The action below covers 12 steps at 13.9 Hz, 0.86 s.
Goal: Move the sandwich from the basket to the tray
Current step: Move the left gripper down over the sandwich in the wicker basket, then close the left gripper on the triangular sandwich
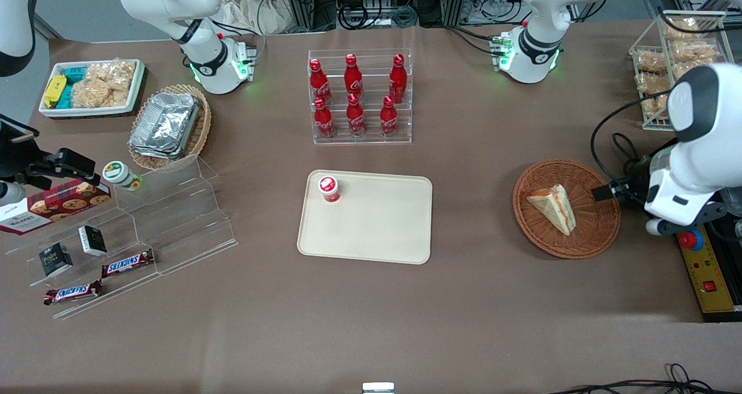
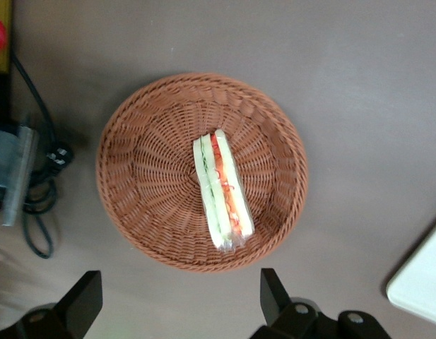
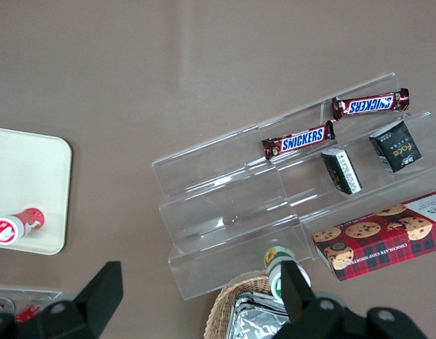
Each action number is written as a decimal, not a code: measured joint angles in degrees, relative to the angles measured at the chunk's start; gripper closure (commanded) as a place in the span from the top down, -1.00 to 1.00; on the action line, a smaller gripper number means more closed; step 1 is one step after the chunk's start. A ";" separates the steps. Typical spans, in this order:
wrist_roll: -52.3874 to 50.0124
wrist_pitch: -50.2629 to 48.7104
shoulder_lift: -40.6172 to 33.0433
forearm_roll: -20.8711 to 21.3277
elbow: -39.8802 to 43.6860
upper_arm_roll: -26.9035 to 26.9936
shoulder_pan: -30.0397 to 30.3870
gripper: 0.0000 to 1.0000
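Observation:
The sandwich (image 1: 553,208) is a pale triangular wedge lying in the round reddish-brown wicker basket (image 1: 591,232), toward the working arm's end of the table. From the wrist, the sandwich (image 2: 221,191) shows its orange-red and green filling edge near the middle of the basket (image 2: 140,198). My left gripper (image 1: 606,192) hovers above the basket's rim, on the side away from the tray. The gripper (image 2: 179,300) is open, with only bare table between its fingers. The cream-beige tray (image 1: 377,226) lies flat mid-table, and its corner (image 2: 422,289) shows from the wrist.
A small red-capped cup (image 1: 328,188) stands on the tray's corner. A rack of red bottles (image 1: 359,98) stands farther from the front camera than the tray. A yellow control box (image 1: 707,272) and cables lie beside the basket. A wire rack of snacks (image 1: 672,64) stands at the table corner.

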 measured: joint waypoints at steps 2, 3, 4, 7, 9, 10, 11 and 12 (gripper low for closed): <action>-4.20 3.22 1.86 -0.33 -3.13 -0.05 0.15 1.00; -5.30 4.44 2.89 -0.54 -4.11 -0.15 0.14 1.00; -5.84 5.98 3.79 -0.97 -5.00 -0.20 0.13 1.00; -6.32 13.88 5.17 -1.39 -9.70 -0.20 0.13 1.00; -6.47 19.42 5.29 -1.45 -13.56 -0.20 0.13 1.00; -6.55 22.04 5.38 -1.47 -15.28 -0.20 0.13 1.00; -6.64 24.32 5.56 -1.48 -16.75 -0.20 0.13 1.00; -6.71 26.33 5.77 -1.61 -18.06 -0.20 0.13 1.00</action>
